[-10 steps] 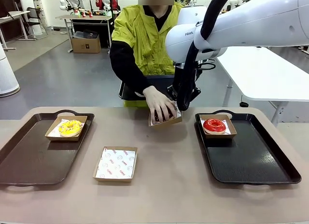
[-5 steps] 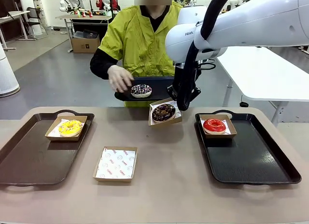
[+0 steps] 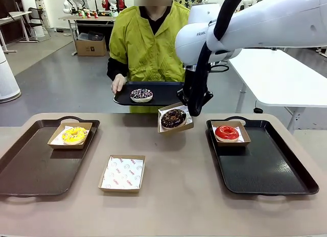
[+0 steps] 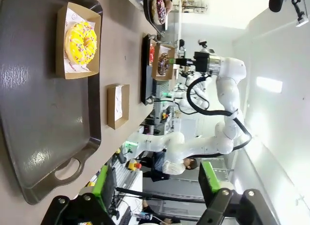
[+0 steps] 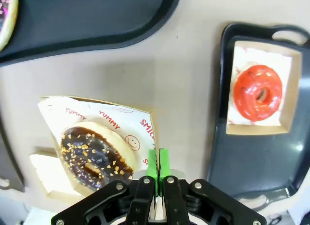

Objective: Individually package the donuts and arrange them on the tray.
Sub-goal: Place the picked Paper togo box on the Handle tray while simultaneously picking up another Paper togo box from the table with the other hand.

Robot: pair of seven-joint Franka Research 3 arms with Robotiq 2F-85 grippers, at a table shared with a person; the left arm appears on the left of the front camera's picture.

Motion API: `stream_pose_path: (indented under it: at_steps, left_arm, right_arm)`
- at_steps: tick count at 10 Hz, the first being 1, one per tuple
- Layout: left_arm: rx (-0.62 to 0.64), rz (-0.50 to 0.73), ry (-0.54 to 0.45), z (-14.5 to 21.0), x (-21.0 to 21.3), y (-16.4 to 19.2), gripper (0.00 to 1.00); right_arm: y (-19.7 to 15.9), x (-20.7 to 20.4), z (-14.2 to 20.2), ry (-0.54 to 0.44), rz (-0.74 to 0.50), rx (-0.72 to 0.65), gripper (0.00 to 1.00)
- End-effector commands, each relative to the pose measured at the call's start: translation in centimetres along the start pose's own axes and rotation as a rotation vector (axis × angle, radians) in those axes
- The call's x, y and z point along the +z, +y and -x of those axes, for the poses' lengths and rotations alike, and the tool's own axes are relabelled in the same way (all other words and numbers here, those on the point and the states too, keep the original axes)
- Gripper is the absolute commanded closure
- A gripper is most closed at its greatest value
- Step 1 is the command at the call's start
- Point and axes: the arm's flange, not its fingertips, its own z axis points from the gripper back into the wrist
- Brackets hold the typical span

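The right arm (image 3: 265, 22) reaches toward the middle, wrist pointing down, the right tool (image 3: 193, 110) pinched tight on a box (image 5: 111, 113) rim; the left tool (image 4: 155, 171) has its fingers spread wide

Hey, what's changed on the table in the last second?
The person's hand came off the chocolate donut in the box and drew back to the edge of the small dark tray carrying the sprinkled donut. The right gripper stays shut on that box's edge, holding it tilted. The yellow donut, red donut and empty box have not moved.
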Motion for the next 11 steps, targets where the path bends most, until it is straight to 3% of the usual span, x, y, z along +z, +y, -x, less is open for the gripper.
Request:
stream_pose_path:
  at_steps: [1,6,9,11]
  left_arm:
    - [-0.035,-0.212,0.05,0.4,-1.4,-5.7,0.08]
    - [-0.065,-0.71,0.176,-0.3,-10.1,-16.8,0.08]
    - [-0.074,-0.911,0.208,-0.5,-17.6,-18.1,0.08]
    - [-0.087,-1.042,0.131,-0.6,-22.8,-17.4,0.08]
  right_arm:
    - [-2.6,3.2,4.8,-0.076,0.03,0.029,0.98]
    - [-13.3,7.0,14.3,-0.074,0.014,-0.039,0.98]
    - [-18.8,4.9,17.0,-0.035,0.03,-0.045,0.98]
    - [-22.3,2.9,17.5,-0.037,-0.006,-0.057,0.98]
